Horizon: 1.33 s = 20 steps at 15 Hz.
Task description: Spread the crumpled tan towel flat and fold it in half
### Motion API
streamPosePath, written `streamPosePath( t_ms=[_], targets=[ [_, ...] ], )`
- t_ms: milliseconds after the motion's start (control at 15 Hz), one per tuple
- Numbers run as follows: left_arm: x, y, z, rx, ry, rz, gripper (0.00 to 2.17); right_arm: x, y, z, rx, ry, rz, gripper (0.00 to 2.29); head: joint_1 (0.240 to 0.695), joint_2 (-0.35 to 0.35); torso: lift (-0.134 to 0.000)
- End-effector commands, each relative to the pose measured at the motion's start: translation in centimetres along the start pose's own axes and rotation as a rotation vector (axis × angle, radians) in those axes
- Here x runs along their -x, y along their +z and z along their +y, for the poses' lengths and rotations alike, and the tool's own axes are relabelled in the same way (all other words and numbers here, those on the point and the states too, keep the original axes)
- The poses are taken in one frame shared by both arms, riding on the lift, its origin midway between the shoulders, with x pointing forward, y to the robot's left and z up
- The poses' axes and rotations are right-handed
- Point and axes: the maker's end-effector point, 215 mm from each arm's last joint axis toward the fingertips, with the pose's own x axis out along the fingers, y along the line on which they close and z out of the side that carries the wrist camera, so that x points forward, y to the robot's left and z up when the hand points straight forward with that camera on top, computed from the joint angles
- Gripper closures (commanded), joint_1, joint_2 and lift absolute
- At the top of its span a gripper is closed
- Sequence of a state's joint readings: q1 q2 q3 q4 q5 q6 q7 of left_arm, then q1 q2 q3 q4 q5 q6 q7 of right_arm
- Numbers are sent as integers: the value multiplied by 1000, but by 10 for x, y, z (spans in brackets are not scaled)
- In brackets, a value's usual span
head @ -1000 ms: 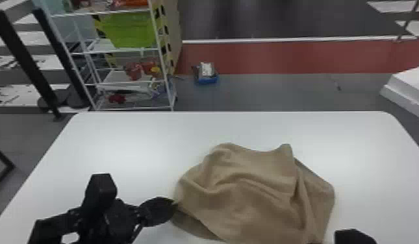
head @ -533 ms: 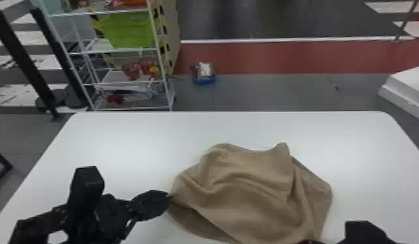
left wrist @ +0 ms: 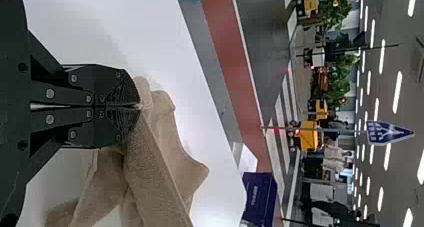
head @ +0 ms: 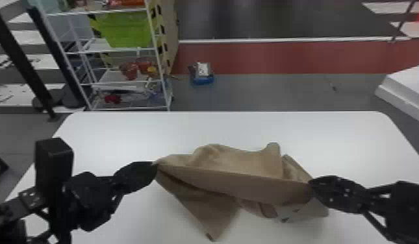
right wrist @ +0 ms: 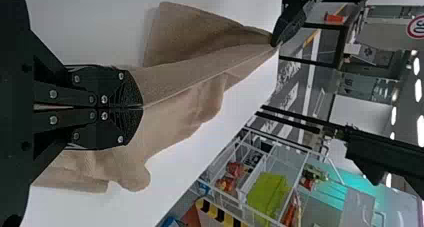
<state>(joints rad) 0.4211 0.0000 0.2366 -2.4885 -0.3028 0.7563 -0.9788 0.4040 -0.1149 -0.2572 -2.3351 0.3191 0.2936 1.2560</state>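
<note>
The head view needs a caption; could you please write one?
Left gripper and right gripper hold the tan towel stretched between them at the table.

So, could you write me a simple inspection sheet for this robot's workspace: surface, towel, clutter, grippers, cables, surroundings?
Surface: white table, rounded far corners.
Job's things: tan towel, one edge stretched between the two grippers, the rest creased and not yet flat.
Clutter: on the table, nothing seen.
Left gripper: jaws closed on the towel.
Right gripper: jaws closed on the towel, farther along the stretched edge.
Cables: nothing seen.
Surroundings: white wire shelving holding a green bin; blue container on the floor beyond the table.
</note>
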Motion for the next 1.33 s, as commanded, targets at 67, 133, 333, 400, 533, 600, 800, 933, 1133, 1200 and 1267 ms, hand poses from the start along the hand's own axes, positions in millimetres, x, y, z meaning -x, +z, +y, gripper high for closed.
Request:
streamPosePath(
  t_ms=[67, 133, 333, 400, 533, 600, 800, 933, 1133, 1200, 1267],
  targets=[
    [14, 18, 1, 26, 12, -24, 1878, 10, 19, -37, -33, -61, -41, 1450, 695, 48, -123],
    [10, 16, 2, 30, 10, -22, 1878, -3, 9, -36, -35, -46, -14, 1447, 695, 43, -123],
    [-15, -20, 3, 85, 0, 37, 1878, -68, -30, -27, -47, -7, 71, 1440, 695, 44, -123],
    [-21, -27, 4, 97, -3, 48, 1878, -85, -41, -25, -39, -1, 109, 1440, 695, 54, -123],
    [-30, -39, 8, 110, 0, 67, 1878, -111, -53, -29, -48, -3, 148, 1433, 695, 69, -123],
    [-32, -41, 8, 113, 0, 70, 1878, -118, -56, -32, -51, -1, 156, 1430, 695, 86, -123],
    [-35, -42, 5, 114, -7, 72, 1878, -134, -72, -31, -30, -14, 221, 1096, 695, 97, -123],
    [-40, -46, 1, 113, -14, 82, 1878, -132, -81, -21, -66, -17, 244, 103, 695, 96, -123],
    [-40, -46, 2, 112, -13, 83, 1878, -100, -82, 0, -118, -22, 275, 87, 695, 90, -123],
    [-40, -47, 2, 111, -12, 82, 1878, -89, -86, 9, -138, -22, 288, 76, 695, 87, -123],
    [-40, -45, 3, 108, -12, 79, 1878, -80, -89, 19, -186, -18, 298, 80, 695, 83, -123]
  ],
)
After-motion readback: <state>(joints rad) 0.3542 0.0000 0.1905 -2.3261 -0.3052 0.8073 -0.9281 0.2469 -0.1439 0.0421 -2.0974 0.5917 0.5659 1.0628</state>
